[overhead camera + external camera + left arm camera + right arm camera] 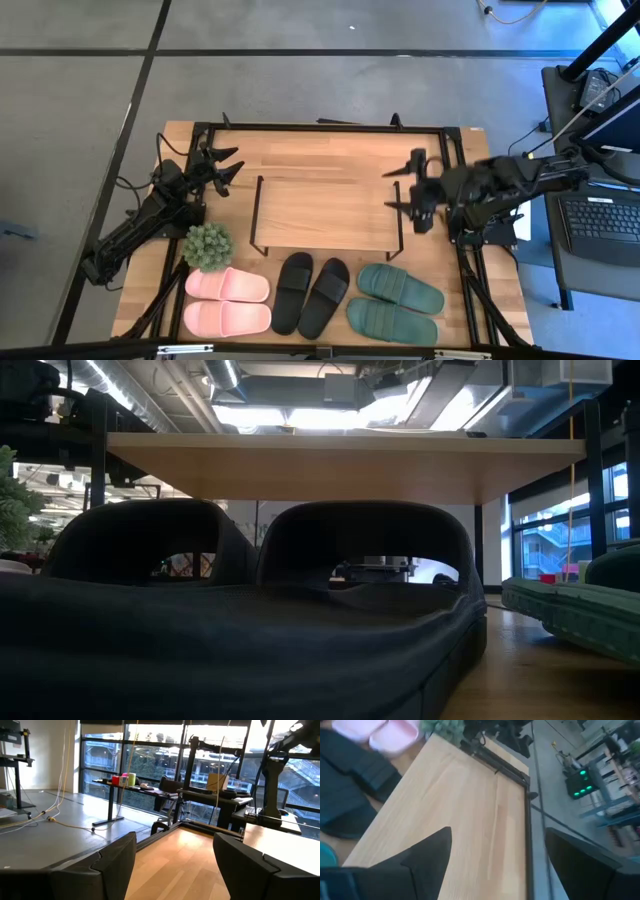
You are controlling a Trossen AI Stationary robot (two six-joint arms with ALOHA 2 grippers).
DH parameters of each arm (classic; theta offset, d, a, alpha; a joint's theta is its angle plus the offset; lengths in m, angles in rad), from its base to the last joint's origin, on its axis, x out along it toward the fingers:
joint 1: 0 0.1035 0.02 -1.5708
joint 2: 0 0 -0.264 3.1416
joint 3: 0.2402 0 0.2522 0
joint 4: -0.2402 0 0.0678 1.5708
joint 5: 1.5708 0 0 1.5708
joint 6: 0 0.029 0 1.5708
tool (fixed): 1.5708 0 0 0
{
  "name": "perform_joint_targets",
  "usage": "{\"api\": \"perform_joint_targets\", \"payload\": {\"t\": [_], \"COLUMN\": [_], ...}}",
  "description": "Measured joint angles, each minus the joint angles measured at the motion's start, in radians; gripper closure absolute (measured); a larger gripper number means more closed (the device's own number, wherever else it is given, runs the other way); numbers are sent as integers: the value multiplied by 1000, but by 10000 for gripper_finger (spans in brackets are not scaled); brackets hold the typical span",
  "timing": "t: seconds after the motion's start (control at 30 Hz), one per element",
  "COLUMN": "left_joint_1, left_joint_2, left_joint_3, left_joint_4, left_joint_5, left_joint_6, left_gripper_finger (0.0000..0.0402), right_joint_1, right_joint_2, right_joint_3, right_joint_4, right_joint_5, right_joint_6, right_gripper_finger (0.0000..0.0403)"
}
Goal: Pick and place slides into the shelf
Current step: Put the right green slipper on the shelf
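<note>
Three pairs of slides lie sole-down along the table's near edge: pink [228, 300] at the left, black [311, 293] in the middle, dark green [395, 300] at the right. The shelf [325, 205], a light board on thin black wire legs, stands behind them at the table's middle. My right gripper [406, 190] hangs open above the shelf's right end, and its wrist view looks down on the board [460, 810]. My left gripper [228, 166] waits open at the far left, nothing between its fingers [115, 865]. In the low view the black slides [250, 620] fill the foreground under the shelf board [340, 465].
A small potted plant [207, 245] stands just behind the pink slides, near my left arm. The table's black frame [320, 128] runs along its far edge. A laptop [600, 225] sits on a stand beyond the right edge. Bare wood lies behind the shelf.
</note>
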Motion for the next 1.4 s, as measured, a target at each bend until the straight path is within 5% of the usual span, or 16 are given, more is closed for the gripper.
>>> {"api": "perform_joint_targets", "payload": {"t": [0.2, 0.33, 0.6, 0.97, 1.13, 1.4], "left_joint_1": [0, 0, 0, 0, 0, 0], "left_joint_2": [0, 0, 0, 0, 0, 0], "left_joint_3": [0, 0, 0, 0, 0, 0], "left_joint_4": [0, 0, 0, 0, 0, 0], "left_joint_5": [0, 0, 0, -7, -10, -11], "left_joint_6": [0, 0, 0, 59, 54, 44], "left_gripper_finger": [146, 147, 147, 147, 147, 147], "right_joint_1": [246, 359, 473, 557, 617, 757], "right_joint_2": [142, 208, 356, 614, 631, 655], "right_joint_3": [91, 118, 121, 120, 121, 89], "right_joint_4": [-88, -89, -116, -118, -146, -414], "right_joint_5": [223, 275, 261, 179, 179, 179], "right_joint_6": [80, 305, 699, 733, 806, 910], "right_gripper_finger": [86, 86, 86, 86, 86, 86]}}
